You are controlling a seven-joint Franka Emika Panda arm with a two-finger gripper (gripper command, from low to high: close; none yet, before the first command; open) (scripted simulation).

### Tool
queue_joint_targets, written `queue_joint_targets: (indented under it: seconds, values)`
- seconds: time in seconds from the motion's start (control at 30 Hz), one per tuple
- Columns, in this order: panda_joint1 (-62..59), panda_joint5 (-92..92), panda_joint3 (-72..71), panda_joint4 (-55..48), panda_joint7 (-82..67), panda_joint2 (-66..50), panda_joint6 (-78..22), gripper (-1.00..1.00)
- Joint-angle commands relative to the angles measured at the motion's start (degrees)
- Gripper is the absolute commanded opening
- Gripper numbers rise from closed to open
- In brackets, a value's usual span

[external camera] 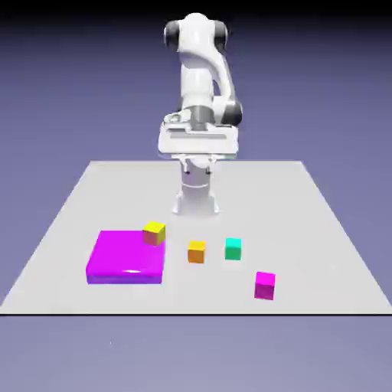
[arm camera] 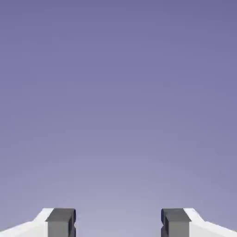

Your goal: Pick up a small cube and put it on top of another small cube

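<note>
You can see a smooth, glossy white shell like hard plastic on the robot arm [external camera: 197, 73], with darker, shiny grey-black joint covers [external camera: 232, 113], while the gripper [arm camera: 118, 222] shows you smooth white fingers ending in matt dark-grey tips [arm camera: 60, 222]. Your light-grey, flat table [external camera: 207, 291] looks matt and even, and the large flat magenta slab [external camera: 126, 254] on it looks glossy, like polished plastic, with a pale highlight near its front edge. The small magenta cube [external camera: 265, 286], small orange cube [external camera: 197, 253], small teal cube [external camera: 233, 249] and small yellow cube [external camera: 155, 234] look smooth-faced to you, like plain plastic.
</note>
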State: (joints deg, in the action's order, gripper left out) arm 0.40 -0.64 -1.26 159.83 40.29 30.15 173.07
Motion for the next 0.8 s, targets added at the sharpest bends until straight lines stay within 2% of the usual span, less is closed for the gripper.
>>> queue_joint_targets:
  seconds: [0.0,0.77]
  values:
    - [-0.2,-0.5,-1.1,-1.0,-1.8,-2.1,-0.8,0.0]
    - [-5.7,-12.4,-24.6,-22.7,-42.1,-48.7,-18.2,0.0]
